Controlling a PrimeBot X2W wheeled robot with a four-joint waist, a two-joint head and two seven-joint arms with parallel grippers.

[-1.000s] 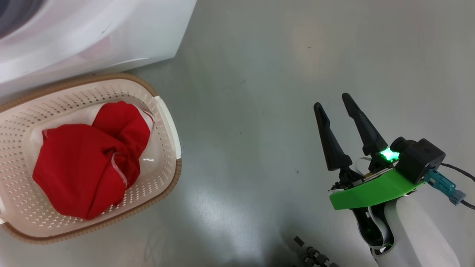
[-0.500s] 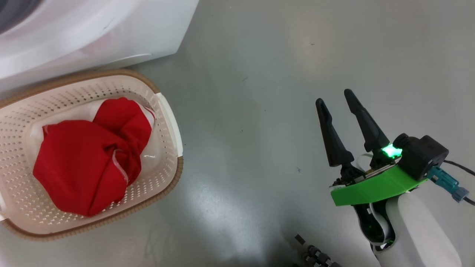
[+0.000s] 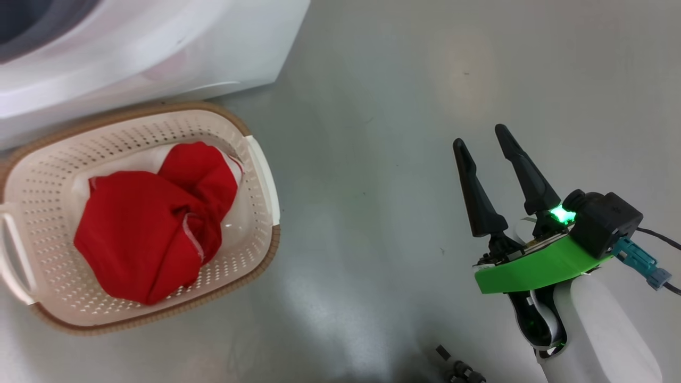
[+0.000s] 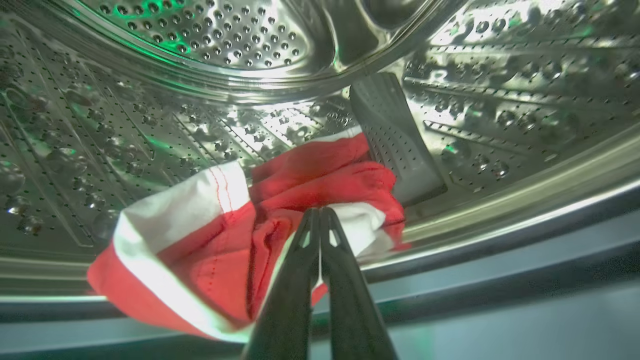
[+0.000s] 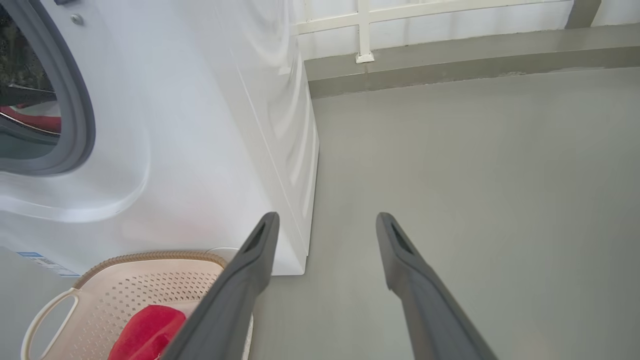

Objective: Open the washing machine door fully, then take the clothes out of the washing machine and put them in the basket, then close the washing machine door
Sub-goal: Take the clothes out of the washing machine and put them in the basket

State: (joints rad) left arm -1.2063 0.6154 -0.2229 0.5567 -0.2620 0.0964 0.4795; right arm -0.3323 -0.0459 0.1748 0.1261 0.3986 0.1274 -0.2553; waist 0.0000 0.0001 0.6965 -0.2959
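Inside steel drum (image 4: 150, 125), left wrist view: left gripper (image 4: 320, 212) clenched on red, white-striped clothes (image 4: 210, 240), crumpled near front lip. Head view: right gripper (image 3: 479, 135) spread, empty, over floor (image 3: 372, 106); second red garment (image 3: 143, 234) in basket (image 3: 48, 175)

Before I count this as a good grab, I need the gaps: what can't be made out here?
- Left wrist view: whether the shut left gripper pinches the red-and-white garment; its fingers cover the contact.
- Head view: the basket floor, under the red garment.
- Right wrist view: the blue label, too small to read; the drum opening, cut by the left edge.
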